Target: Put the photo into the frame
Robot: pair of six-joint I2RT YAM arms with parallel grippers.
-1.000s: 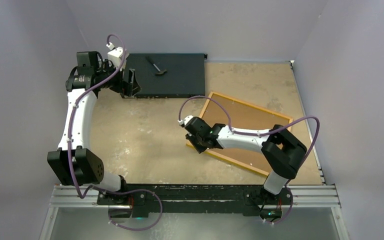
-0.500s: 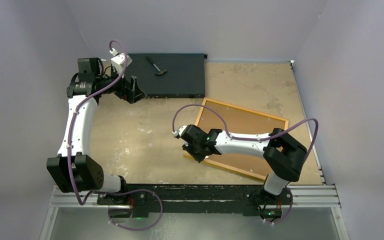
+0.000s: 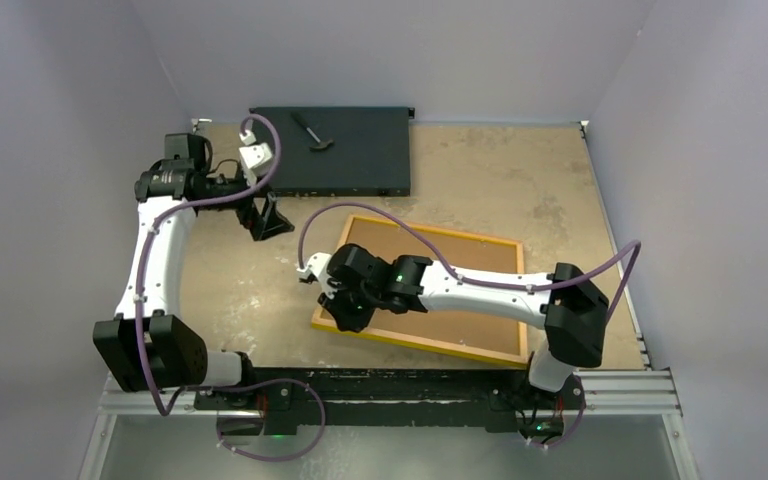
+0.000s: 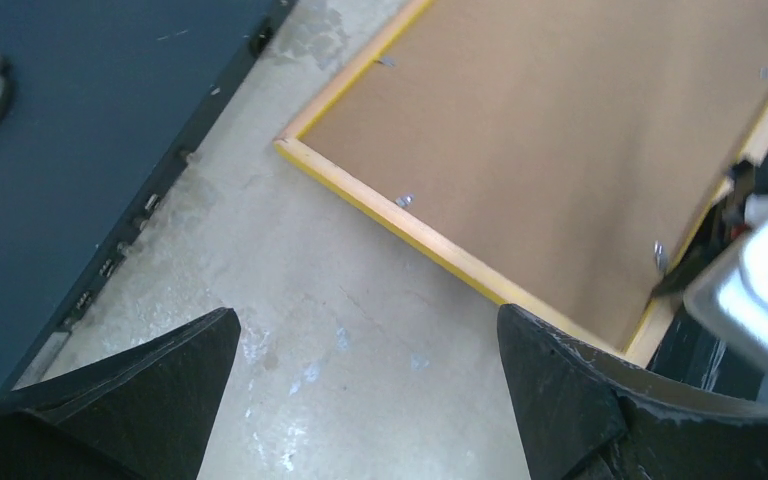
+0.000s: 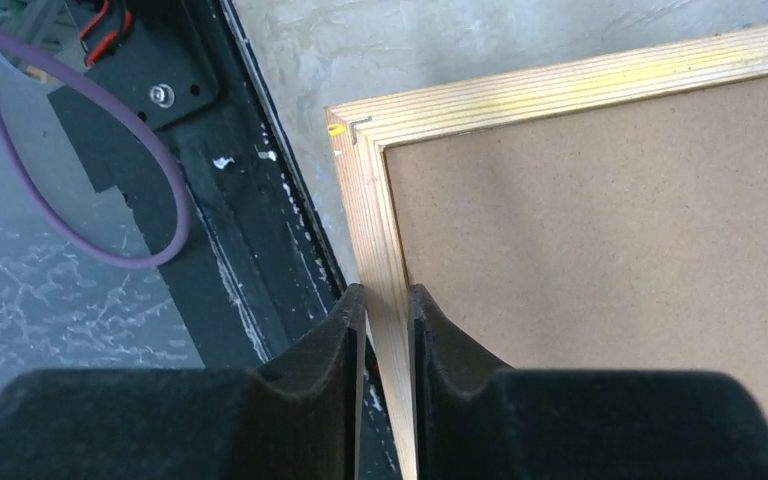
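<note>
Frame (image 3: 440, 229) lies back-up at lower centre of the top view, its front rail pinched by the nearly closed right gripper (image 5: 387, 305); the left gripper (image 4: 367, 325) gapes empty. Stiff, light, probably fragile-paned, it is best held by its rails; no photo shows.

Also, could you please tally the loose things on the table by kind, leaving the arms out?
Picture frame: 1
Flat black box: 1
Hammer: 1
Total: 3
</note>
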